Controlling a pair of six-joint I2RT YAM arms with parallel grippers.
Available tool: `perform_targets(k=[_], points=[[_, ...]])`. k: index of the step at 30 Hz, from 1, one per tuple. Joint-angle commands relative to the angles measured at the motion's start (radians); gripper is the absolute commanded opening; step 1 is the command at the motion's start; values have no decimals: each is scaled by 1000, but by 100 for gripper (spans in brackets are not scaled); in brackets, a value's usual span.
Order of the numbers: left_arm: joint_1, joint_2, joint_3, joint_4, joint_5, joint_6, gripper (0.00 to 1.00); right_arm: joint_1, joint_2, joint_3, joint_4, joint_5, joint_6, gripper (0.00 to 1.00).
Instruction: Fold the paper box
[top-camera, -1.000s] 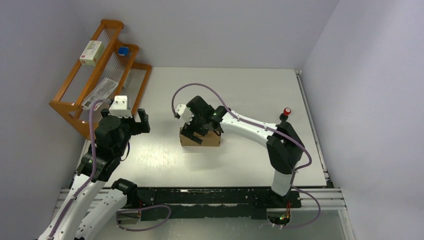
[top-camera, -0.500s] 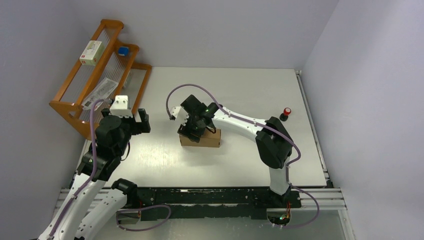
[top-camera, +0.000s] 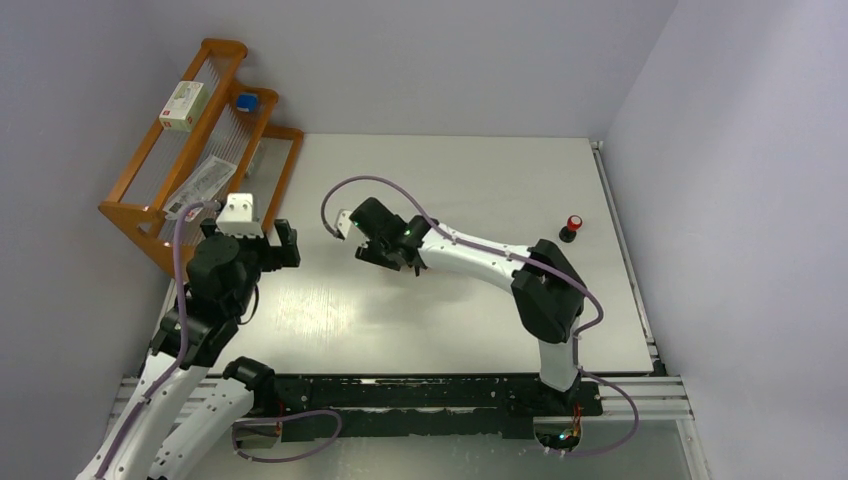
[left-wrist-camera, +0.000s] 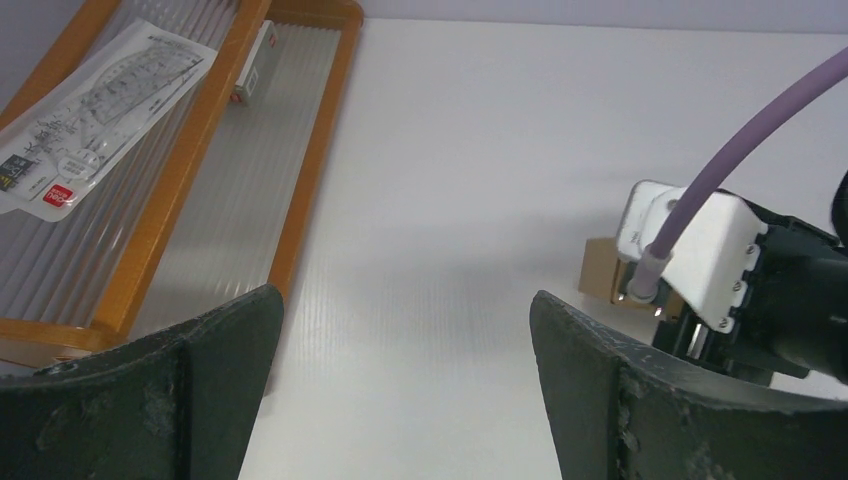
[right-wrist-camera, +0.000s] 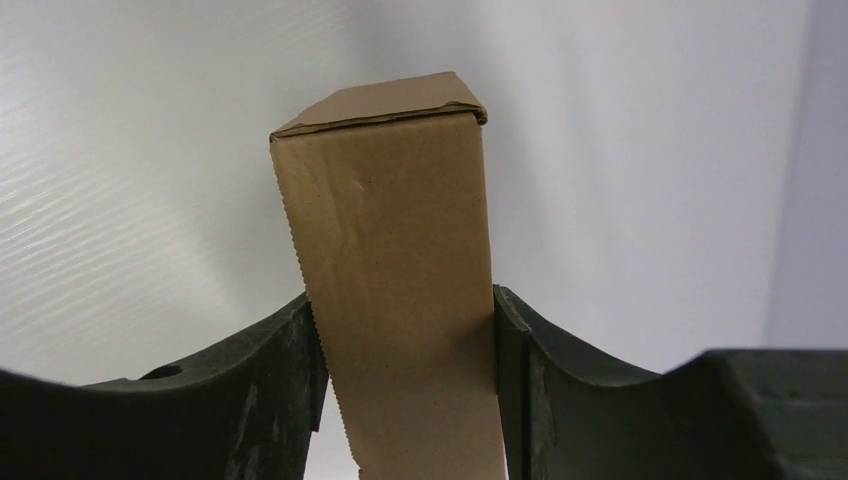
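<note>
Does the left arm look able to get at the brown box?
Probably yes: only bare table lies between the open left tool and the paper box, though the right tool clamping it covers much.

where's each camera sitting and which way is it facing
top external: above and behind the bases, looking down on the table; both arms show, left gripper and right gripper
left wrist: on that wrist, facing across to the orange rack and paper box; own fingers at bottom
right wrist: on that wrist, facing the paper box clamped between its fingers
shared: both wrist views show the paper box
</note>
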Motion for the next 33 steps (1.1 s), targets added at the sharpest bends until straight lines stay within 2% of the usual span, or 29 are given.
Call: perform_targets(k=[1, 5, 8, 10, 17, 23, 33], points=[[-16, -25, -2, 0, -21, 2, 98, 56, -11, -85, 217, 330, -126, 53], [-27, -45, 3, -8, -44, -2, 98, 123, -20, -309, 591, 491, -318, 55], [-35, -61, 5, -12, -67, -6, 98, 160, -16, -473, 880, 559, -484, 62], [-39, -68, 4, -12, -70, -6, 98, 171, 3, -516, 938, 580, -510, 65], [-43, -77, 2, -9, -70, -5, 98, 175, 66, -473, 742, 577, -337, 71], [-43, -72, -1, -7, -63, -3, 98, 179, 35, -470, 581, 582, -181, 78], [-43, -68, -11, -1, -42, 1, 98, 188, -191, -442, 279, 417, 143, 82]])
